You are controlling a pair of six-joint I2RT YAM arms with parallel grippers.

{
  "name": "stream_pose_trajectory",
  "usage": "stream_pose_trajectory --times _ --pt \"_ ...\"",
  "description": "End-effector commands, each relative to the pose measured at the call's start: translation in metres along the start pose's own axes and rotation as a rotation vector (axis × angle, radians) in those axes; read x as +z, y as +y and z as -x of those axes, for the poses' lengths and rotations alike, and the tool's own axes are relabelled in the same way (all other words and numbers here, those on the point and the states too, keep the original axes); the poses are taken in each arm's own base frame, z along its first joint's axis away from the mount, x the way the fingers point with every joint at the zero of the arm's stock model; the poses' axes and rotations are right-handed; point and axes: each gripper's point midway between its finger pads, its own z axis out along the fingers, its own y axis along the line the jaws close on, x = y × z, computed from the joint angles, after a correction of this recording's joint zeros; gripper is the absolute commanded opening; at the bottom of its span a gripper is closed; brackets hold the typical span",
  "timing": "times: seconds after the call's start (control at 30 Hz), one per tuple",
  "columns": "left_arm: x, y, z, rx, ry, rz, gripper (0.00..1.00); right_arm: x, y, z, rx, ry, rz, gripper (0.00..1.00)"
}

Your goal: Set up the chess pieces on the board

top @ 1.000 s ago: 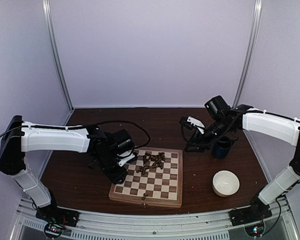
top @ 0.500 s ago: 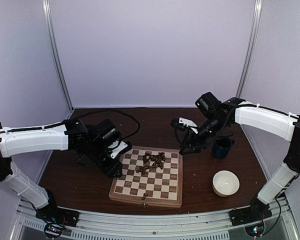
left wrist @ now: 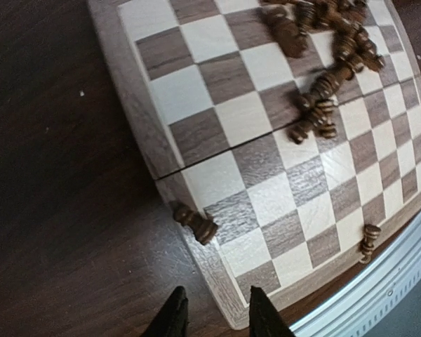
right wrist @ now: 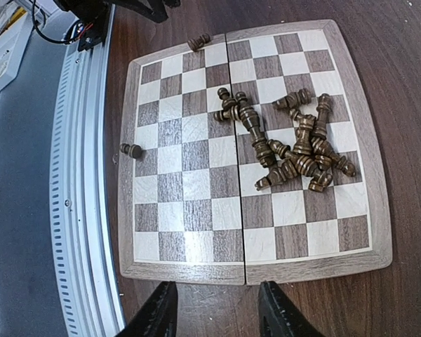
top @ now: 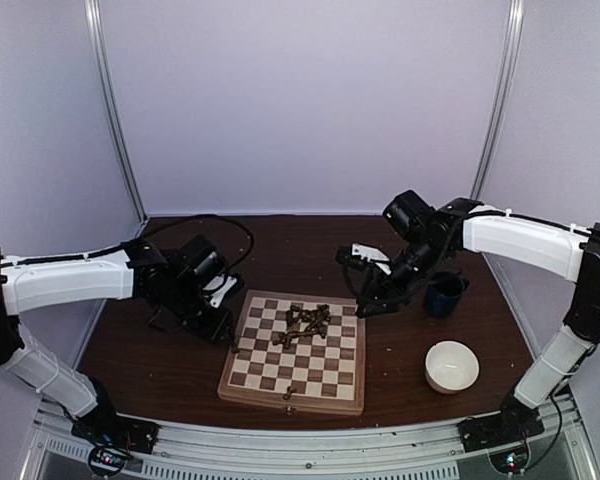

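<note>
The board (top: 320, 372) lies in the middle of the dark table. A pile of toppled dark chess pieces (top: 305, 321) covers its far squares. One piece (top: 288, 394) lies on the near border and one (top: 235, 349) at the left border. My left gripper (top: 221, 331) is open and empty, low beside the board's left edge. In the left wrist view (left wrist: 216, 319) the left-border piece (left wrist: 195, 222) lies just ahead of its fingertips. My right gripper (top: 365, 304) is open and empty above the board's far right corner. The right wrist view (right wrist: 217, 312) shows the board (right wrist: 196, 232) and pile (right wrist: 295, 149) below.
A dark blue cup (top: 443, 295) stands right of the board, close to my right arm. A white bowl (top: 451, 366) sits at the near right. A metal rail (top: 310, 445) runs along the table's near edge.
My left gripper has drawn back to the left, off the board, to its left edge. My right gripper has moved left toward the board's far right corner.
</note>
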Motion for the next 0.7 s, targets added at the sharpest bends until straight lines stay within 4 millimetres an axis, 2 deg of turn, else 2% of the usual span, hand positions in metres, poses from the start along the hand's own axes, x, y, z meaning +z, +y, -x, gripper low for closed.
stream_pose_trajectory --times 0.0,0.2,0.33,0.67 --pt "0.01 0.001 0.012 -0.198 -0.024 -0.017 0.29 0.006 -0.006 0.001 -0.016 0.018 -0.044 0.42" --pt "0.027 0.005 0.0 -0.392 0.004 -0.014 0.23 0.009 -0.009 0.001 -0.012 0.013 -0.058 0.41" --pt "0.034 0.006 -0.004 -0.429 0.006 -0.014 0.31 0.011 -0.008 0.0 -0.012 0.011 -0.052 0.41" --pt "0.05 0.003 0.006 -0.443 0.01 -0.013 0.3 0.012 -0.006 -0.003 -0.015 0.005 -0.053 0.41"
